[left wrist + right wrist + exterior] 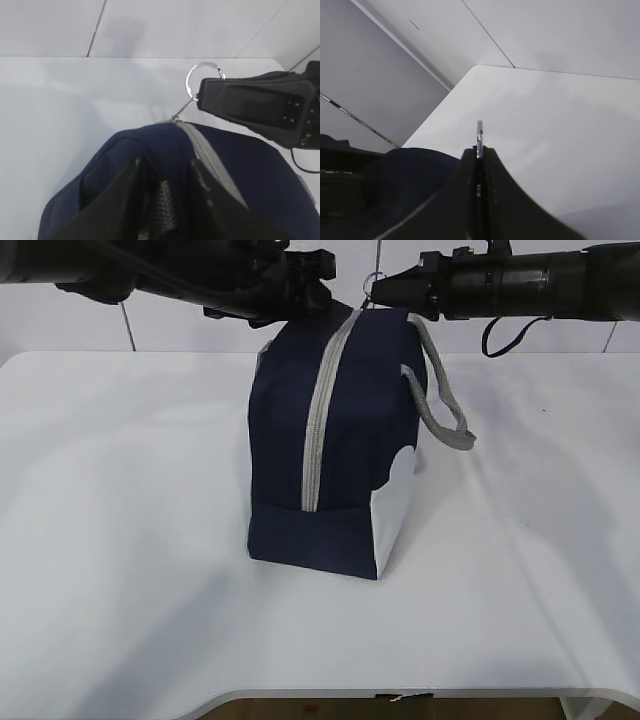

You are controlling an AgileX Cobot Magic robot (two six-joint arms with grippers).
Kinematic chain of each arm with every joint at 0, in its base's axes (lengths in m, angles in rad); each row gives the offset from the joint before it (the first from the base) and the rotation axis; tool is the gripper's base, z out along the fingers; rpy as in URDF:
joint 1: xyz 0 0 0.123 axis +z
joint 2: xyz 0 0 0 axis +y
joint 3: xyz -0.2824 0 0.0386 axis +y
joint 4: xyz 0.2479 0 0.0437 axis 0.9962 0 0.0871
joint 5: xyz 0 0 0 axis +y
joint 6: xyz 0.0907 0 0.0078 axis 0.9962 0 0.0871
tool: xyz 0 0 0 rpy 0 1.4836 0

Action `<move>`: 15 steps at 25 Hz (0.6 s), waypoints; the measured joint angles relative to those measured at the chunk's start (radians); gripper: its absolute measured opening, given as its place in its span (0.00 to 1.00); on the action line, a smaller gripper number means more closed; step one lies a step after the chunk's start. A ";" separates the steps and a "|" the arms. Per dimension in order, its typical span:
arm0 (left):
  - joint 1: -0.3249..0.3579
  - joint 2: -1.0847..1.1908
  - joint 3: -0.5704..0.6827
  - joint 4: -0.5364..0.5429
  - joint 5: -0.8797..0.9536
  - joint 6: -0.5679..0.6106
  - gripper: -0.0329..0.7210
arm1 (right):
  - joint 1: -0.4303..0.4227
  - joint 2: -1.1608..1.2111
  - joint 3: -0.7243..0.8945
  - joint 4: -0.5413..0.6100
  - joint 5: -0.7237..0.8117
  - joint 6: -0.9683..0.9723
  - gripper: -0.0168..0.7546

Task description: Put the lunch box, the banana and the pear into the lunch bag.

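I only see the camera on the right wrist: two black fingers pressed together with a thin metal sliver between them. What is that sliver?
Observer: A round metal ring, the zipper pull; the right gripper is shut on it.
Operator: Is the dark thing below a bag?
Observer: Yes, a navy lunch bag standing on the white table, its grey zipper closed down the front.
Operator: And the other arm?
Observer: The left gripper is at the bag's top, its fingers astride a grey woven strap.
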 joint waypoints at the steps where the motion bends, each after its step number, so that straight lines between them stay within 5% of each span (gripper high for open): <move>1: -0.002 0.002 0.000 -0.002 0.000 0.000 0.32 | 0.000 0.000 0.000 0.000 0.000 0.000 0.03; 7: -0.008 0.014 0.000 -0.006 -0.004 0.001 0.08 | 0.000 0.000 0.000 0.000 0.000 0.000 0.03; 15: -0.008 0.005 0.000 -0.006 -0.002 0.008 0.07 | 0.000 0.000 0.000 0.000 -0.015 0.029 0.03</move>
